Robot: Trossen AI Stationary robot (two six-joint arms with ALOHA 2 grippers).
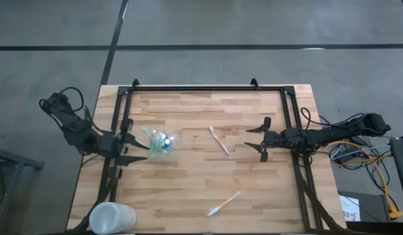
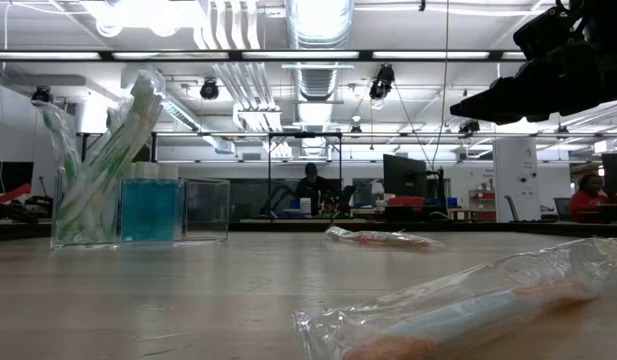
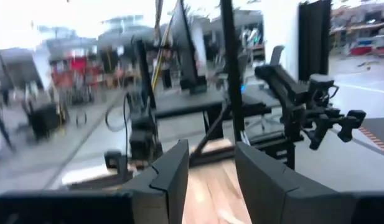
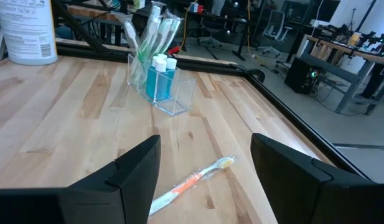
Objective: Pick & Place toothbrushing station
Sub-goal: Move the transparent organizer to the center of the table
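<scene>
Room beyond, low view: workshop with ceiling ducts, strip lights and desks; people sit far back.
Table (image 1: 188, 176), high view: pale wood planks inside a dark frame.
Station (image 1: 158, 143), high view: clear holder on the table's left part, green brushes and blue tubes packed inside.
Left gripper (image 1: 137, 145), high view: just left of the station, fingers spread, grasping nothing.
Right gripper (image 1: 256, 139), high view: well right of the station, fingers wide apart, empty.
Loose brushes, high view: a wrapped white toothbrush (image 1: 219, 140) lies between station and right gripper; an orange toothbrush (image 1: 224, 203) lies nearer the front edge.
White canister (image 1: 112, 218), high view: front-left corner, far from the station, contents not visible.
Station, low view: upright, see-through walls; green and white brushes lean at one end, blue tubes (image 2: 149, 205) beside them, last compartment looks empty.
Left wrist view: station hidden; only dark fingers (image 3: 173, 177) and blurred room.
Right wrist view: station stands beyond the orange toothbrush; white bottle (image 4: 27, 31) cut off at the edge.
</scene>
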